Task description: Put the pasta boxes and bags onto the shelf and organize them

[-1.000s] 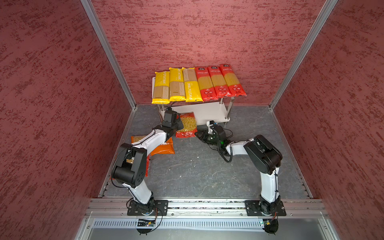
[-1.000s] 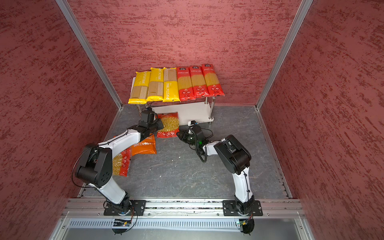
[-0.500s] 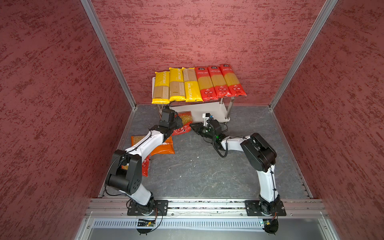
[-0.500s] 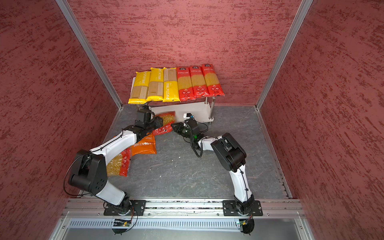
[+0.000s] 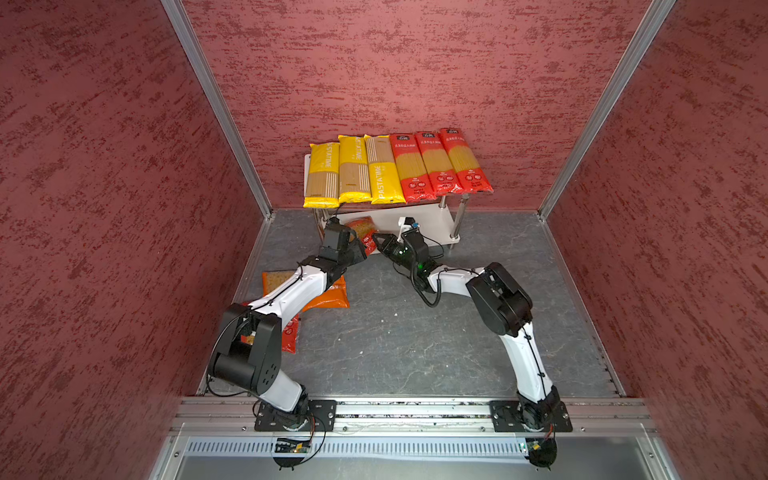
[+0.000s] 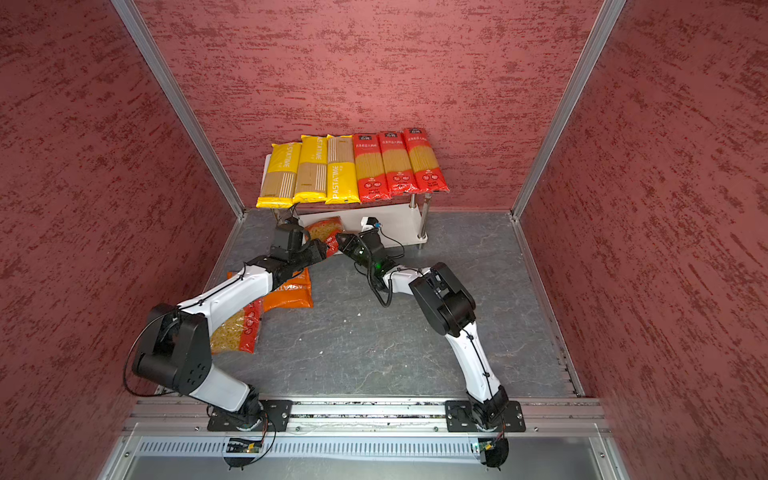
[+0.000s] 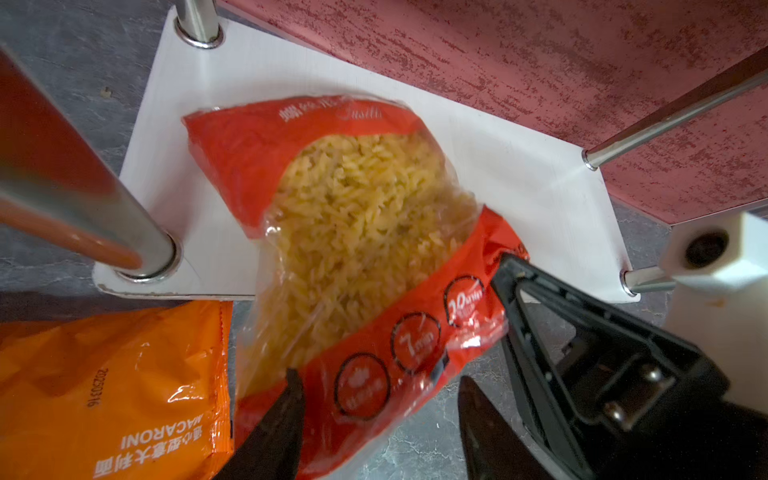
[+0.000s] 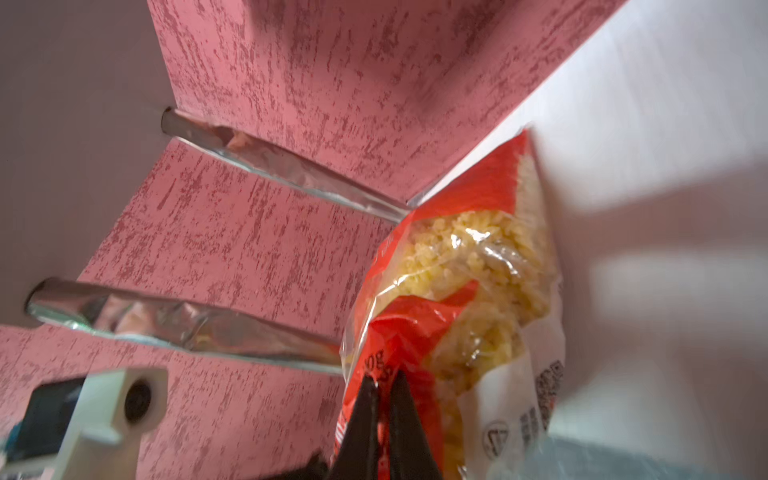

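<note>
Now, seating the fusilli bag [image 7: 357, 232] on the shelf's [image 5: 432, 224] lower board [image 7: 478, 137]
On one corner of the bag the right jaws are clenched; the left jaws stand released, spread either side of its near end without pinching it. It lies slanted at the left arm's end of the board, far half over the white panel just beside a chrome post [image 7: 83, 232], near half overhanging the surface. Best, I judge, to push along the bag's length with the grip kept low, so the loose pasta does not bunch or the film tear, keep off the post, and square it to the board's edge. An orange macaroni bag [image 7: 104, 386] and another red bag [image 6: 239, 328] lie on the surface; six spaghetti packs [image 5: 411, 170] fill the top tier
</note>
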Available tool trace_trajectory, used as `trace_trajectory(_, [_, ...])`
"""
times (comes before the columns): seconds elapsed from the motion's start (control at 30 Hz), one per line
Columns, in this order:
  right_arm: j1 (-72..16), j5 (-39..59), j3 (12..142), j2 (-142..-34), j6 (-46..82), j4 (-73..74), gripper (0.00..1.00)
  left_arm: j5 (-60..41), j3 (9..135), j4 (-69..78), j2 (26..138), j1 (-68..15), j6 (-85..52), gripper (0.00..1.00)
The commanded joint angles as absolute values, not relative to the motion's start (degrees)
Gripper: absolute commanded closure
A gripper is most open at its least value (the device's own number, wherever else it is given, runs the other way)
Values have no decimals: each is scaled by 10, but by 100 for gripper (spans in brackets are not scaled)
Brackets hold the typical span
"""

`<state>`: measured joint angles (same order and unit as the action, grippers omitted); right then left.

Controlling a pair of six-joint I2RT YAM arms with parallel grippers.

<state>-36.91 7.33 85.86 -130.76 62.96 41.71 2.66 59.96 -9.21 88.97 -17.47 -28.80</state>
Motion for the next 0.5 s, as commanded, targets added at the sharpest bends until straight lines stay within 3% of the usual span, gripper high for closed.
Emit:
trace_trajectory(0.0, [-366,32,901,-1331,622,405,100,24,584,-101,887,-177,-297,41])
trace_trajectory(0.47, [-370,14,746,-1248,635,476,100,9,589,-78,938,-178,-302,42])
